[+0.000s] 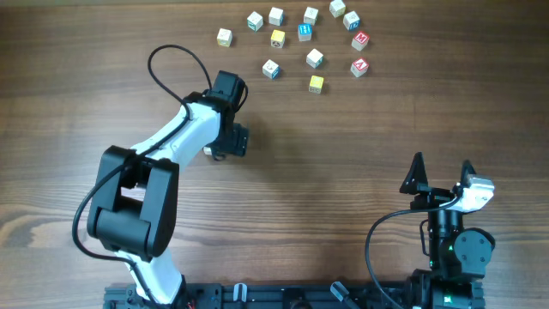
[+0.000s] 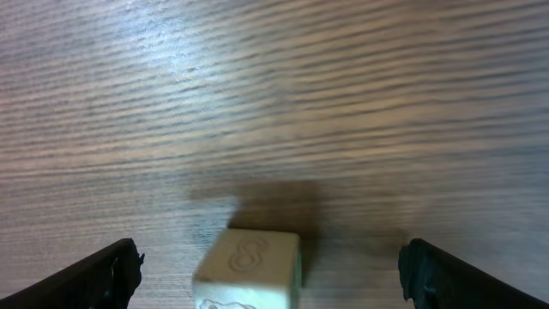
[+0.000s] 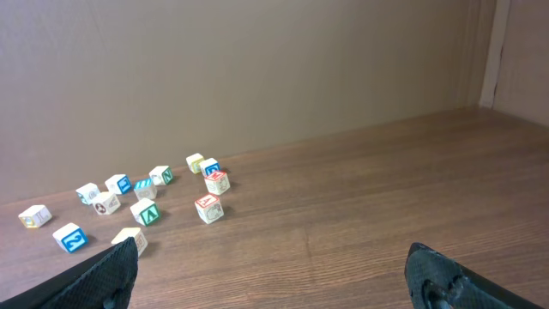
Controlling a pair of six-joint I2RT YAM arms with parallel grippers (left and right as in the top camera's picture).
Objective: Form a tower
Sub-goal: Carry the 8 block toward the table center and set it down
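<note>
**Tower.** The tower [image 2: 250, 268] shows in the left wrist view as one pale wooden cube with a green side face, cut off by the lower edge of the picture. Whether further cubes lie under it cannot be told, so no long axis can be given. The visible part is as wide as it is deep. Its top face points straight up and carries a looped figure pressed into the wood. The cube sits slightly skewed to the line between the jaws, so a narrow shaded side face shows on the right. Its edges are softly rounded and its surface is matt.

**Position.** The tower stands on the desk [image 1: 343, 146], a brown board with fine wavy grain, and casts a short shadow behind itself. It sits between the jaws of the left gripper [image 2: 268, 257], near the middle. In the overhead view the gripper hides it.

**Jaws.** The left jaws are spread wide, and bare desk shows on both sides of the cube. The jaws of the right gripper [image 3: 270, 262] are also spread and hold nothing.

**Other items.** The loose cubes [image 1: 315, 57], with red, blue, yellow and pale faces, lie scattered at the far edge of the desk, well apart from both grippers.
</note>
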